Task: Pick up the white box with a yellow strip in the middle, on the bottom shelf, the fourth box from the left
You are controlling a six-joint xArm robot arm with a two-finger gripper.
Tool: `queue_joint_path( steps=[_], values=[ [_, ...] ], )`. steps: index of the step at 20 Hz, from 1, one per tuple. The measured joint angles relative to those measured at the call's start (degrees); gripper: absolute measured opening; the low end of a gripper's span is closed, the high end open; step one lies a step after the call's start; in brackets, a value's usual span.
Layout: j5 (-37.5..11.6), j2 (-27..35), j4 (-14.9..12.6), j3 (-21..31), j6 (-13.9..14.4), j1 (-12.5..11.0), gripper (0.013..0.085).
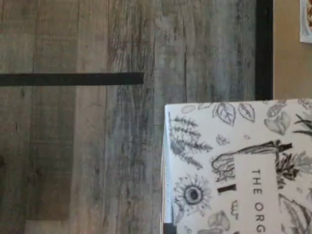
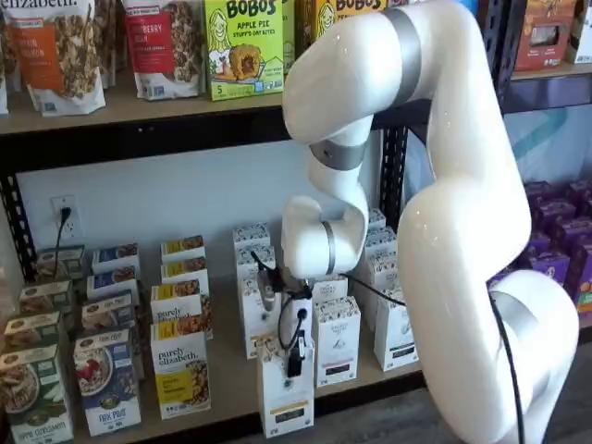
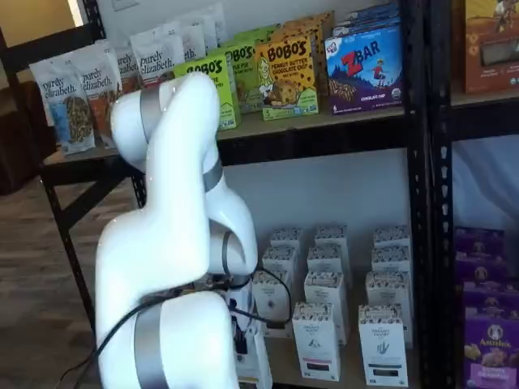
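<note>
The white box with a yellow strip hangs out in front of its row, past the front edge of the bottom shelf. My gripper comes down on its top, and the black fingers are shut on it with a cable beside them. In the wrist view the box's leaf-printed top lies over the wood floor, beyond the shelf's black rail. In a shelf view the arm hides the gripper and only the box's edge shows.
Like white cartons stand in rows just right of and behind the held box. Purely elizabeth boxes and cereal boxes stand to its left. Purple boxes fill the bay beyond the black upright. Bobo's boxes are on the shelf above.
</note>
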Motion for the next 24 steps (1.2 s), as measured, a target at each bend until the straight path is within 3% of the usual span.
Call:
queue_joint_path(
  steps=[8,14,24],
  values=[
    [-1.72,-6.50,0.37,7.43,0.88,1.31,0.0450],
    [-1.45,-11.49,-1.37,11.61,2.93,1.61,0.0450],
    [2.68,-20.36,-2.41,16.05,4.23,1.48,0.0450]
  ],
)
